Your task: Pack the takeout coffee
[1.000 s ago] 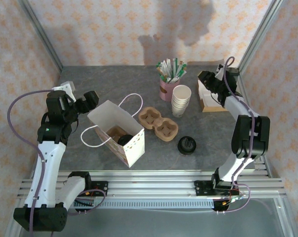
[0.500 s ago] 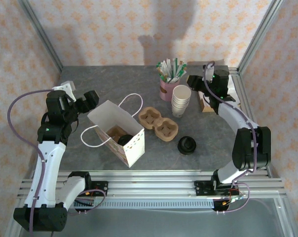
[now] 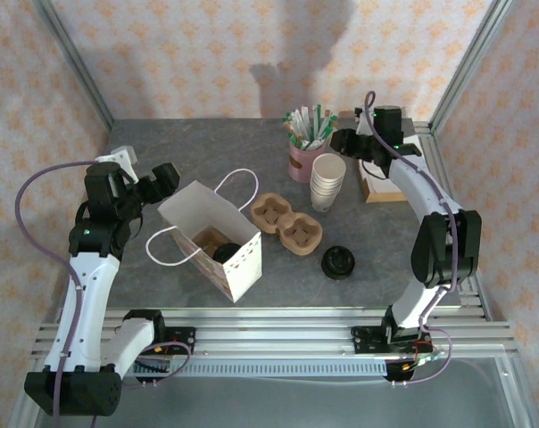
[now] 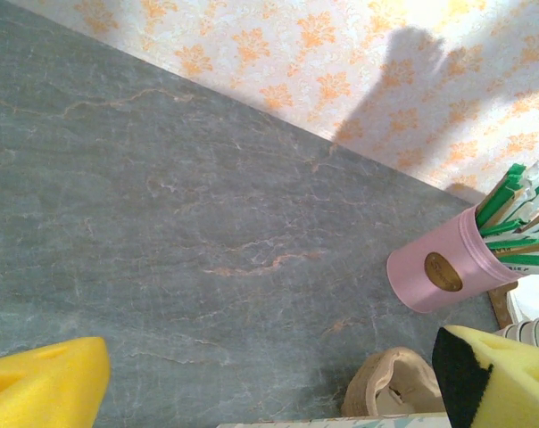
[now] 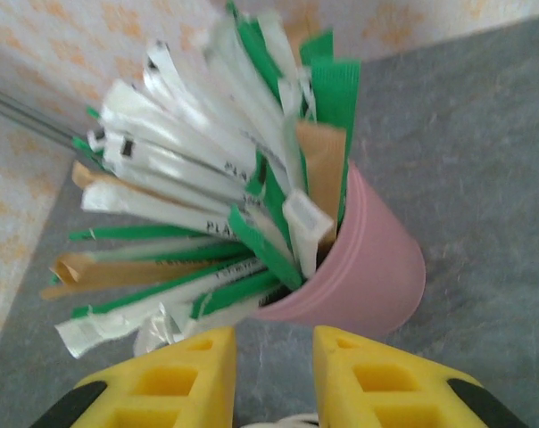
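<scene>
The takeout coffee (image 3: 225, 253) stands inside the white paper bag (image 3: 244, 264); I see its black lid, and the bag's walls hide most of the cup body. My left gripper (image 3: 166, 175) hovers just left of the bag's open top, its yellow fingers (image 4: 37, 385) spread wide apart, open on nothing. My right gripper (image 3: 344, 143) is at the back, just right of the pink cup (image 3: 302, 161) and behind the stack of white cups (image 3: 327, 182). In the right wrist view this gripper (image 5: 274, 374) is open with a narrow gap, nothing between the pads.
A loose black lid piece (image 3: 338, 262) lies right of the bag. A brown pulp cup carrier (image 3: 287, 223) sits between the bag and the white cups. The pink cup (image 5: 377, 267) bristles with packets (image 5: 207, 178). A wooden box (image 3: 383, 186) stands at the back right.
My right arm has swung left from the wooden box to the pink cup and the white cup stack. The left arm has not moved.
</scene>
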Robot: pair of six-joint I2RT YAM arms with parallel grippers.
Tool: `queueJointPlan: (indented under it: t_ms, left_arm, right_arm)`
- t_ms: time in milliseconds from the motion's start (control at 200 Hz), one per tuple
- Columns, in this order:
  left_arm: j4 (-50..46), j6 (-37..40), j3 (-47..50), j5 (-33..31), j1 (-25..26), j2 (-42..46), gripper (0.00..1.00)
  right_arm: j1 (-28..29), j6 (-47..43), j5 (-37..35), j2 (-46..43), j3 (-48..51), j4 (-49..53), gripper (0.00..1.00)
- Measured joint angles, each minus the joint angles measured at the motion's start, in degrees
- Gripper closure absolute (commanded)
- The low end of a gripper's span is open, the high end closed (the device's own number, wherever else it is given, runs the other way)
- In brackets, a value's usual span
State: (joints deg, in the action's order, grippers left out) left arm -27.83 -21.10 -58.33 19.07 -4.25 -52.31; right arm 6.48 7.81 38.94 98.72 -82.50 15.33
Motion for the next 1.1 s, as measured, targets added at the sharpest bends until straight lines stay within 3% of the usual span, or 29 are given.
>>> queueJointPlan:
  t_ms: [1101]
  left_arm:
    - [0.04,-0.44,0.0,0.02,0.0,-1.09,0.06]
  right_arm:
    - [0.87,0.76,0.26,5.31,-5.6,-0.59,0.67]
